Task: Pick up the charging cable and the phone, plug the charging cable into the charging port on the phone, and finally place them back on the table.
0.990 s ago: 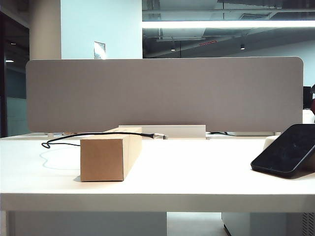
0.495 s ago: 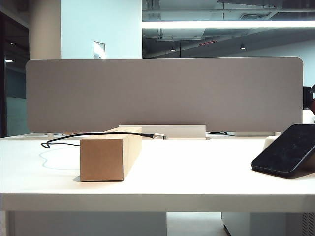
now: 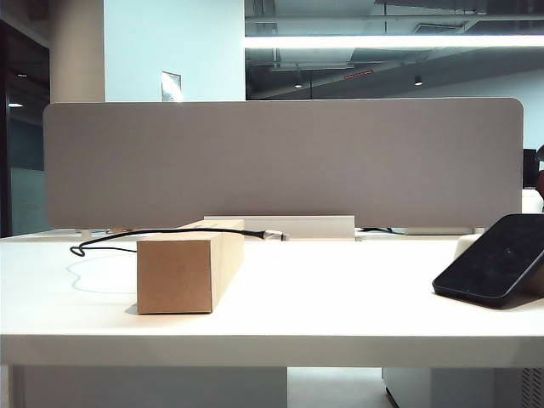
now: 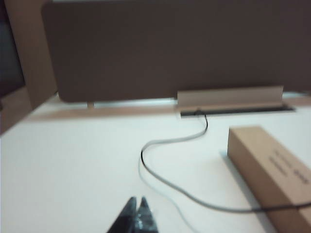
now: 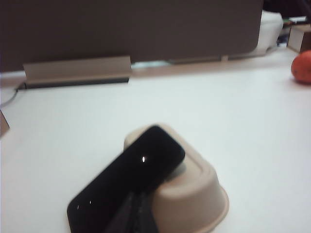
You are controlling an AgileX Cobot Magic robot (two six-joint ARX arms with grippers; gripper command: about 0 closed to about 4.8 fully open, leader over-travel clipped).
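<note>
The cable in the exterior view runs from a loop near the counter's left edge over a cardboard box, its silvery plug jutting past the box toward the right, while the phone leans tilted at the right edge. In the left wrist view the left hand, pinched shut and empty, hangs above bare counter near the cord's bend beside the box. In the right wrist view the right hand, also shut and empty, sits low before the phone propped on an off-white stand, an orange thing blurred toward the far corner.

exterior: sharp, ceiling strip light | wrists: blurred (dim)
</note>
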